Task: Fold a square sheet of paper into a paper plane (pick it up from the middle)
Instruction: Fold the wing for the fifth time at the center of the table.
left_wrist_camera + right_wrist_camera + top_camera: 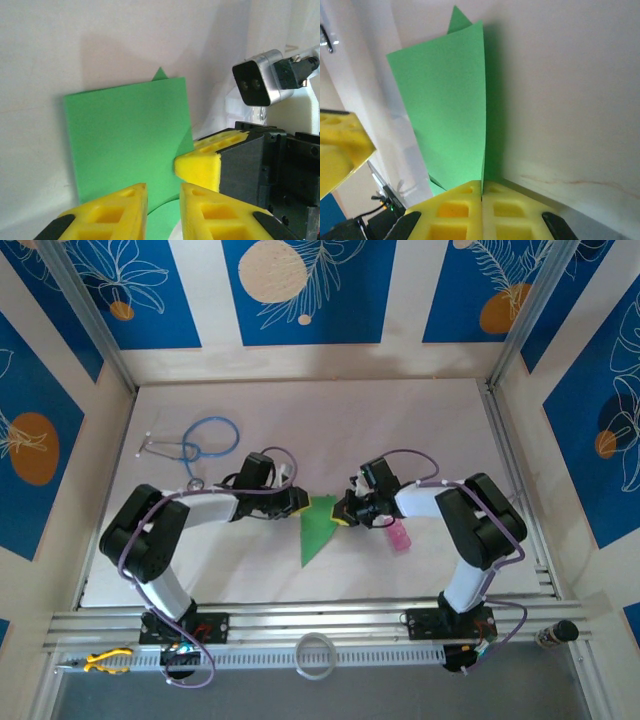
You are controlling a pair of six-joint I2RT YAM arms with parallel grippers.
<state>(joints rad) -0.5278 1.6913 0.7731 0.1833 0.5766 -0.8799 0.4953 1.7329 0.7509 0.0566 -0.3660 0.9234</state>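
Observation:
The bright-green sheet of paper point(318, 530), folded to a narrow shape with its point toward the near edge, sits at the table's middle between both grippers. My right gripper point(343, 512) is at its upper right edge. In the right wrist view that gripper point(481, 186) is shut on an upright flap of the paper point(450, 100). My left gripper point(302, 502) is at the paper's upper left edge. In the left wrist view its jaws point(163, 192) stand a little apart, with green paper point(125, 135) in and beyond the gap; the raised flap stands in front of them.
A small pink bottle point(400, 537) lies just right of the right gripper. A blue-tubed stethoscope point(205, 440) lies at the back left. The right gripper's yellow finger point(200, 162) is close beside the left jaws. A white ring point(316, 655) rests on the near rail.

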